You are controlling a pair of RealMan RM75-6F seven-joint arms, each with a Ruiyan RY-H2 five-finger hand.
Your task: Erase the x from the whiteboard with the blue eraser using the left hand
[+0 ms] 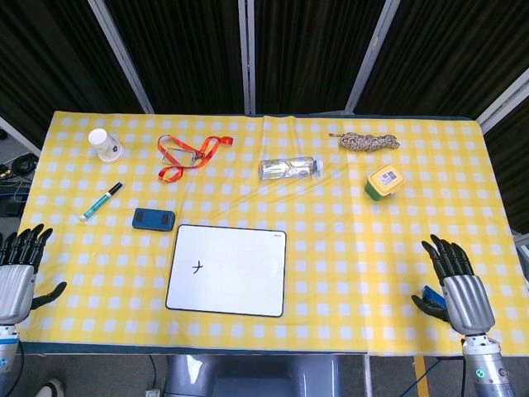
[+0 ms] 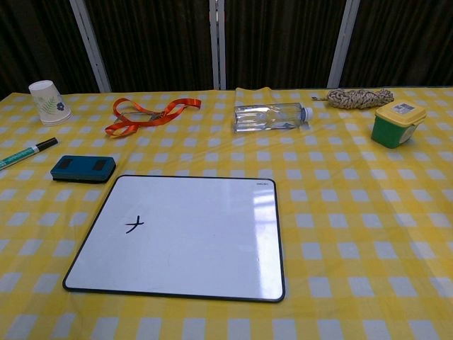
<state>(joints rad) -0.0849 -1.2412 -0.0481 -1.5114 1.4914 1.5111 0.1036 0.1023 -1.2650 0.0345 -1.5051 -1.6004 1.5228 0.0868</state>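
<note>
Not yet started: left hand (image 1: 18, 269) open, empty, well left of the whiteboard (image 1: 228, 270). Right hand (image 1: 453, 277) open, empty, far right of it. Blue eraser (image 1: 153, 218) just beyond the whiteboard's far-left corner; x (image 1: 197, 267) on its left half. Next, probably: reach for and grasp eraser. Paper cup (image 1: 104, 144), green tub (image 1: 383, 181) beyond whiteboard, contents unseen.

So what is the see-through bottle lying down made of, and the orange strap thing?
The clear bottle lying on its side looks like thin glossy plastic: you see the checks through it and light glints off it. The orange looped strap looks like flat woven fabric, matte and floppy, though the weave is too small to see.
</note>
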